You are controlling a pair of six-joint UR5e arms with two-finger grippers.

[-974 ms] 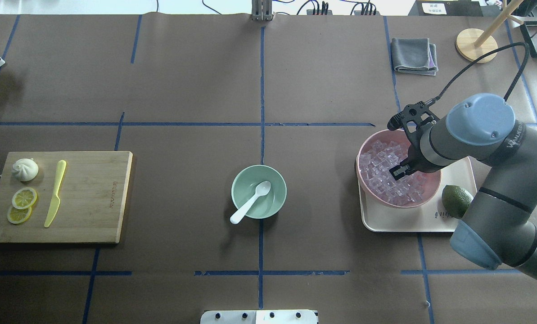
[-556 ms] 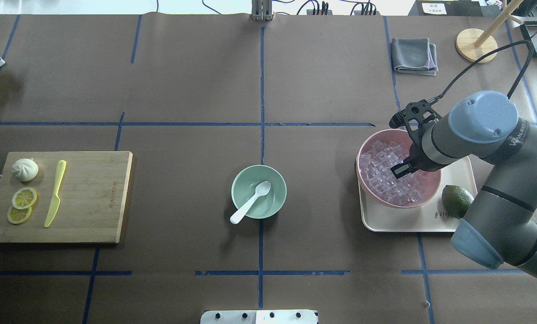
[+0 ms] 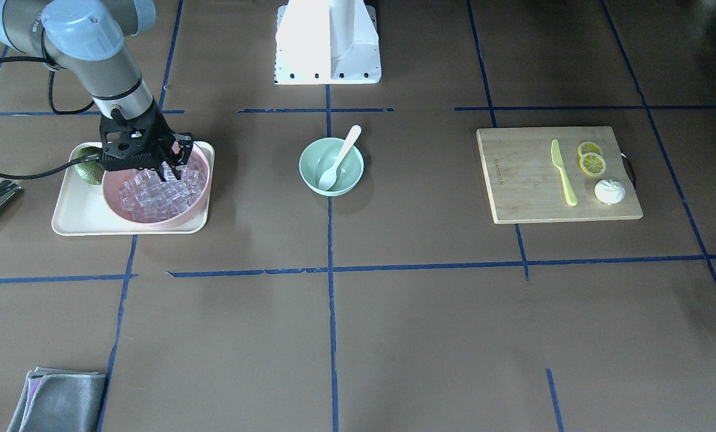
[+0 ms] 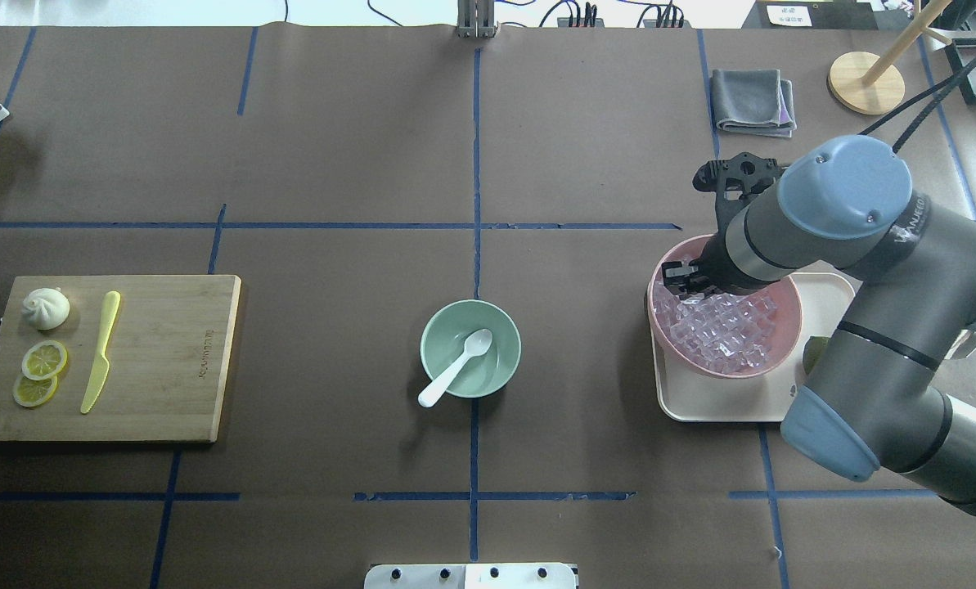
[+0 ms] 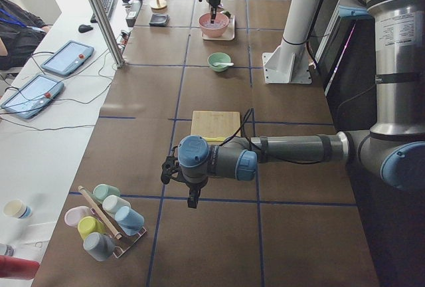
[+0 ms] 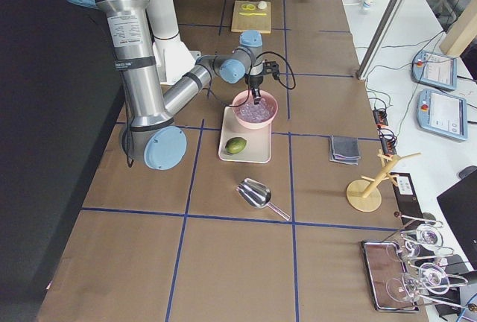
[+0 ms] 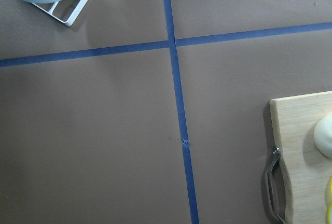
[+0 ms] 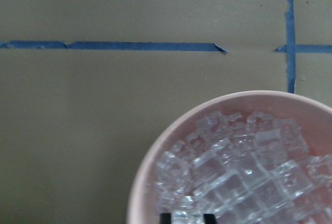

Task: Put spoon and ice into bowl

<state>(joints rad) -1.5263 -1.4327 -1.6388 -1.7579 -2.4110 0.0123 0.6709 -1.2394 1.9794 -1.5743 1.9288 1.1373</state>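
Note:
The white spoon [image 4: 457, 366] lies in the mint-green bowl [image 4: 430, 327] at the table's middle, with its handle over the near rim; the front view shows both too, spoon [image 3: 339, 159] and bowl [image 3: 309, 171]. The ice [image 4: 725, 331] fills the larger pink bowl [image 4: 655, 327] on the right. My right gripper [image 4: 684, 280] hangs over that bowl's far left part. In the right wrist view its fingertips [image 8: 167, 218] stand close together with one clear cube [image 8: 187, 214] between them. My left gripper [image 5: 192, 202] shows only in the exterior left view, far from the bowls; I cannot tell its state.
The pink bowl stands on a cream tray [image 4: 725, 409] with a lime [image 3: 87, 171] beside it. A cutting board [image 4: 168, 360] on the left holds a yellow-green knife [image 4: 100, 352], lemon slices [image 4: 44, 360] and a bun [image 4: 46, 308]. A grey cloth [image 4: 753, 100] and a wooden stand [image 4: 864, 82] are at the far right.
My right gripper has moved from the middle of the pink bowl toward its far left rim, and the arm has swung left with it. The spoon and mint bowl have not moved.

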